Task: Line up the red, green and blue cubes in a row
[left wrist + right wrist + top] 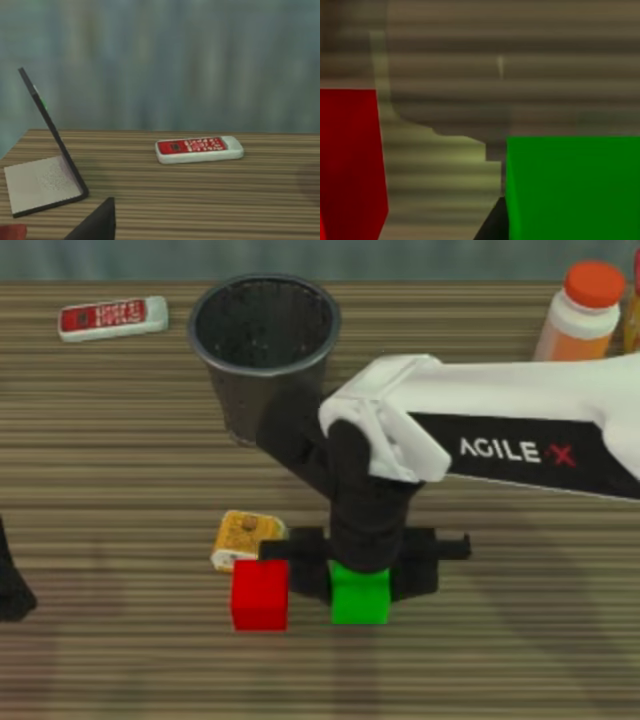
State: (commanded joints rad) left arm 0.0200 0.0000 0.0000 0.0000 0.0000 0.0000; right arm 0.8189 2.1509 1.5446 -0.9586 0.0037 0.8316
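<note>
- The right end effector (360,575) is low over the green cube (359,596), at the middle of the desk (120,470); it seems to grip this cube, but I cannot tell for sure.
- The red cube (260,594) stands just beside it on the left, with a small gap, and close to a small yellow box (243,537).
- The blue cube is not visible in any view.
- Risk: if the arm shifts sideways while so low, it may push the red cube and break the row.
- The left arm (12,585) is parked at the left edge of the desk; its end effector is only partly visible.
</note>
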